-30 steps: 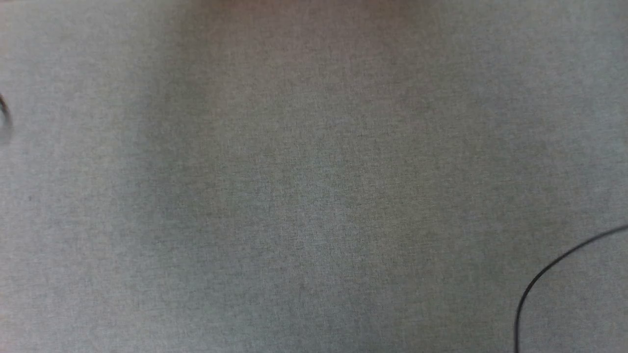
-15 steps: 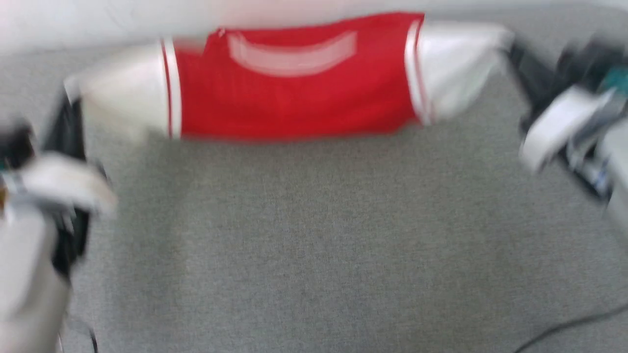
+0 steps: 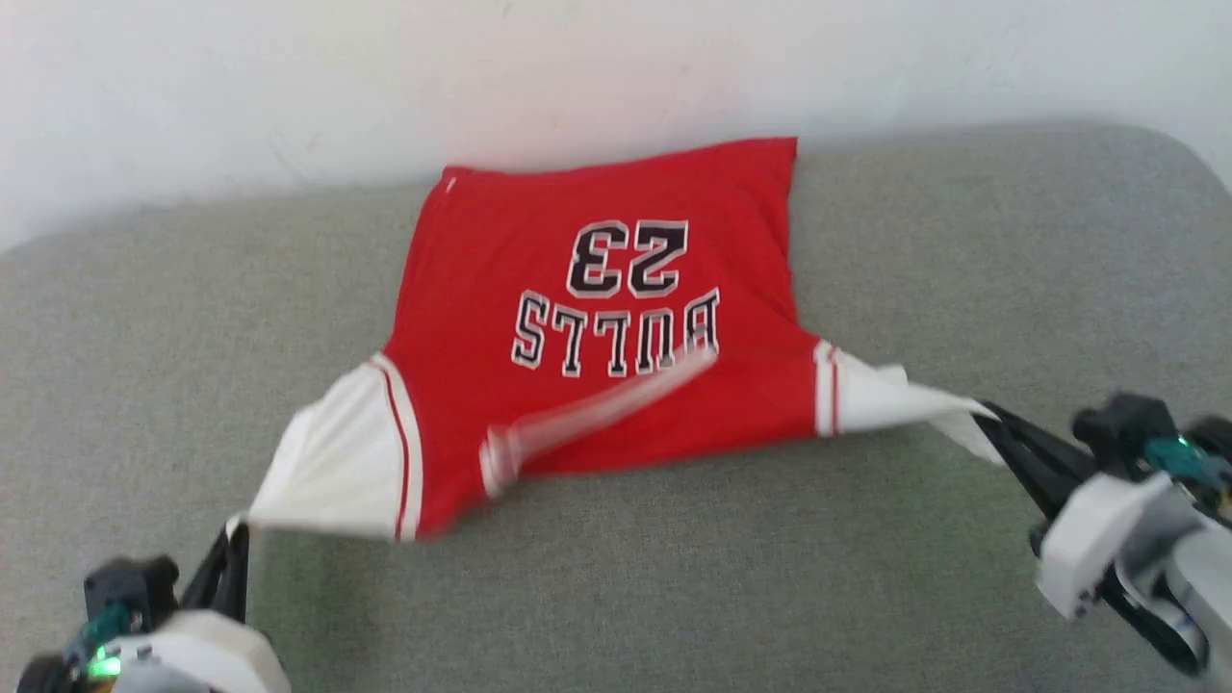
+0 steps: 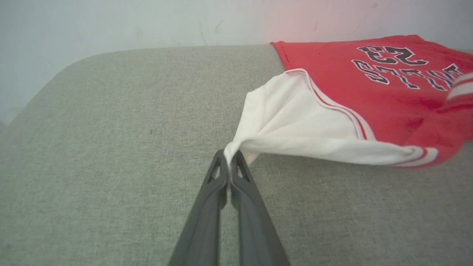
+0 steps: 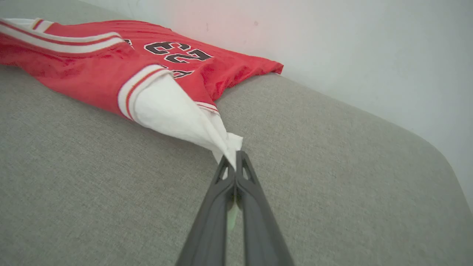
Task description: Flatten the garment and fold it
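The red garment [image 3: 597, 318] lies spread on the grey surface with its black numerals and lettering face up, hem toward the far wall. Both white sleeves are pulled taut outward and toward me. My left gripper [image 3: 236, 527] is shut on the tip of the left white sleeve [image 4: 288, 125], seen close in the left wrist view [image 4: 230, 157]. My right gripper [image 3: 984, 416] is shut on the tip of the right white sleeve [image 5: 173, 111], its fingers pinched together [image 5: 235, 159]. A striped collar band [image 3: 587, 414] looks blurred near the front edge of the shirt.
The grey fabric-covered surface [image 3: 674, 577] has rounded far corners and meets a white wall [image 3: 577, 67] just behind the garment's hem. Bare grey surface lies on both sides of the shirt and in front of it.
The head camera has swung up, from bare grey surface to the whole shirt. The garment has gone from hanging stretched between the grippers to lying numerals up on the surface.
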Robot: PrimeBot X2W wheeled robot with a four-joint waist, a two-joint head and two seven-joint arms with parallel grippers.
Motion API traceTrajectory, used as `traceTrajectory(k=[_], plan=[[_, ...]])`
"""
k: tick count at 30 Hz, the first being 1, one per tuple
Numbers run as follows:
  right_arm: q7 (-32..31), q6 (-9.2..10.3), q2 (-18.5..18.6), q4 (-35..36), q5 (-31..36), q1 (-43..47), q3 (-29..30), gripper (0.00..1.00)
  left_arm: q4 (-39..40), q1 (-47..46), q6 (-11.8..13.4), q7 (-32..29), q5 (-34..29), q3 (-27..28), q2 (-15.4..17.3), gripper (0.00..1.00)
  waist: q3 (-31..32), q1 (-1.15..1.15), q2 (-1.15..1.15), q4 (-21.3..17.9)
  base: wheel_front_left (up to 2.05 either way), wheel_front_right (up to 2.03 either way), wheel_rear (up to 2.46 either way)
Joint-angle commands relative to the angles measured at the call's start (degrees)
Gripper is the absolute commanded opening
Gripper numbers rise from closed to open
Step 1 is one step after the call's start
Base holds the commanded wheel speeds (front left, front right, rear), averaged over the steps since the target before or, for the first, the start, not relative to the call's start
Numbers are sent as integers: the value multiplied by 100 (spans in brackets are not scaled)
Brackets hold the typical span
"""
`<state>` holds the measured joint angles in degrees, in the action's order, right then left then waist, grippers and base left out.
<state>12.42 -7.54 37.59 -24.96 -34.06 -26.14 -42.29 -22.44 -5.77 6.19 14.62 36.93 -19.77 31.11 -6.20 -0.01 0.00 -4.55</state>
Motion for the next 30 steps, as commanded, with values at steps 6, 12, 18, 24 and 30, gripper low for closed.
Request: traceTrajectory(k=[6,12,18,24,30], plan=[[-58,5,81,142,-165,1147,603,0,-173,621,148,-1,123,-48,-163,0,388,1,0,14,0,0,0],[-266,5,64,496,-47,2131,1108,0,-148,1187,272,23,159,30,-264,0,598,1,0,-2,0,0,0],[-587,5,65,778,118,3033,1581,0,210,1871,472,30,210,181,-202,0,668,1,0,29,0,0,0],[-1092,5,62,985,25,3672,1681,0,551,2211,594,-37,310,230,-158,0,625,1,0,126,0,0,0],[-1265,5,-54,1263,94,3689,1857,100,823,2133,680,-57,255,174,-198,0,564,1,0,166,0,0,0]])
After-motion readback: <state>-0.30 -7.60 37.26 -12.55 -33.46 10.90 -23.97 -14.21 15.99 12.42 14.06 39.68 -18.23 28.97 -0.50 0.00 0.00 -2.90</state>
